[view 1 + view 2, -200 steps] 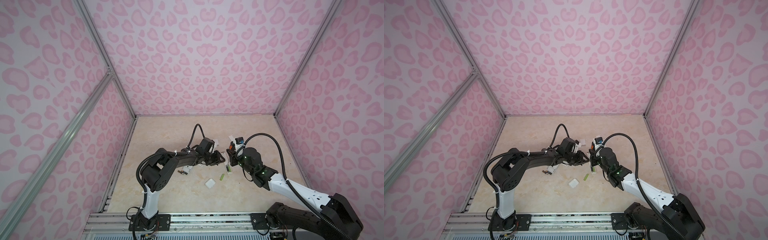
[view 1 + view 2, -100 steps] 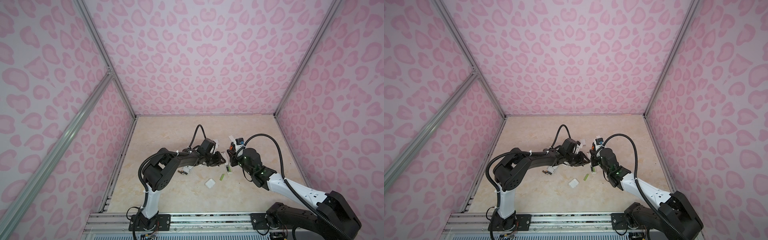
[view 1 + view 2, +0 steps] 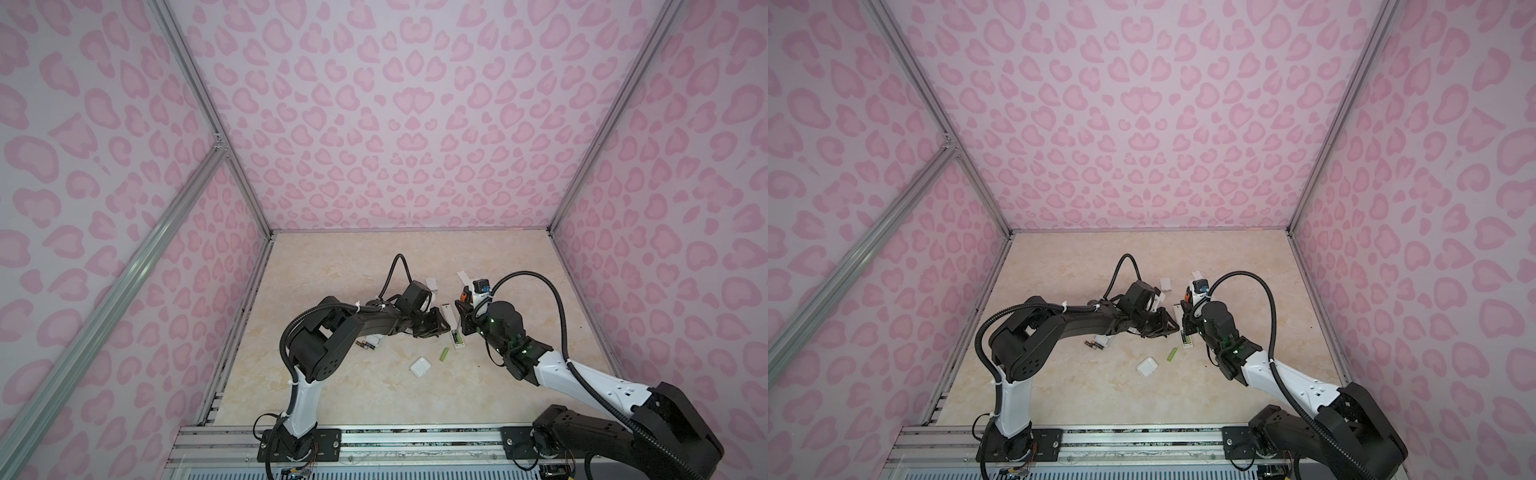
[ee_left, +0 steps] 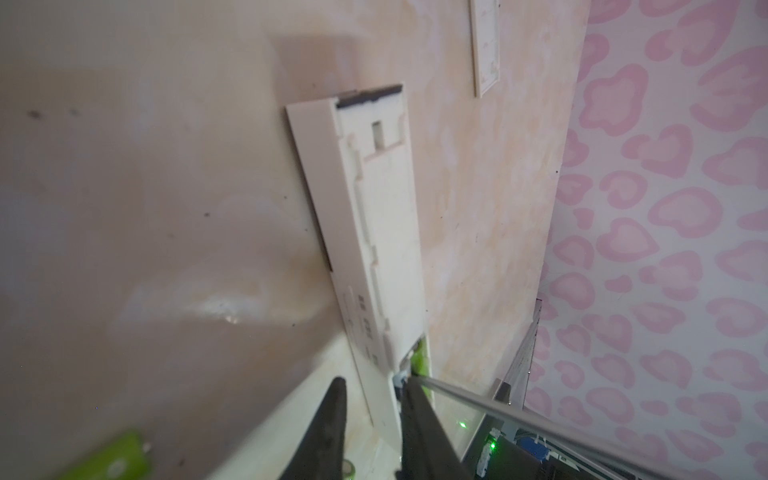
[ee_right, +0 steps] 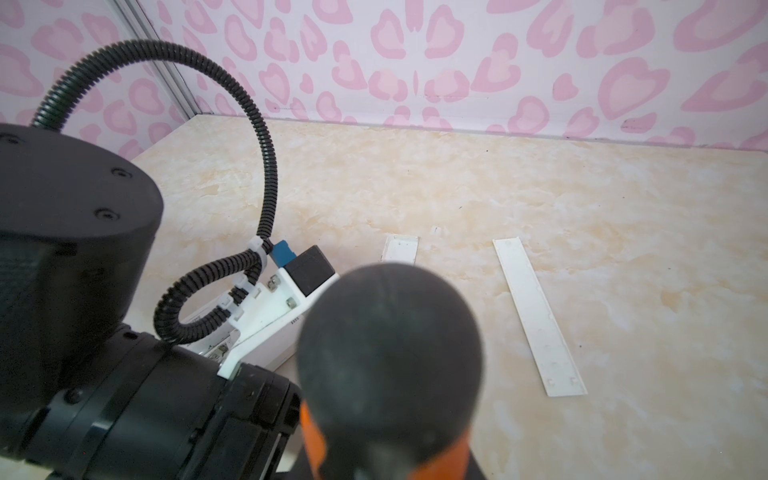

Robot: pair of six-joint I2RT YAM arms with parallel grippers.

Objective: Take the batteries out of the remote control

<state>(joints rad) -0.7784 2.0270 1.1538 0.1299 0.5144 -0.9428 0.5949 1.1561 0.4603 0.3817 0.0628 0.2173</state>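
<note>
A white remote control (image 4: pixel 374 216) lies back up, and a lime-green battery (image 4: pixel 420 356) sits in its open compartment. My left gripper (image 4: pixel 376 399) is partly open and closing just beside the remote's left edge. In both top views it (image 3: pixel 446 328) reaches across to the remote (image 3: pixel 447 311). My right gripper (image 3: pixel 463 309) is shut on an orange-and-black screwdriver handle (image 5: pixel 390 353), which hides its fingers in the right wrist view. The metal shaft (image 4: pixel 540 419) ends at the battery. A loose green battery (image 3: pixel 444 354) lies nearby, and dark batteries (image 3: pixel 363 344) lie left.
A square white cover (image 3: pixel 420 367) lies in front of the remote. A long white strip (image 5: pixel 536 316) and a short cover (image 5: pixel 401 248) lie farther back. A second white remote (image 3: pixel 376 340) sits under the left arm. Pink patterned walls enclose the marble floor.
The left gripper's fingers have drawn closer together beside the remote. The right arm and the screwdriver have stayed nearly still.
</note>
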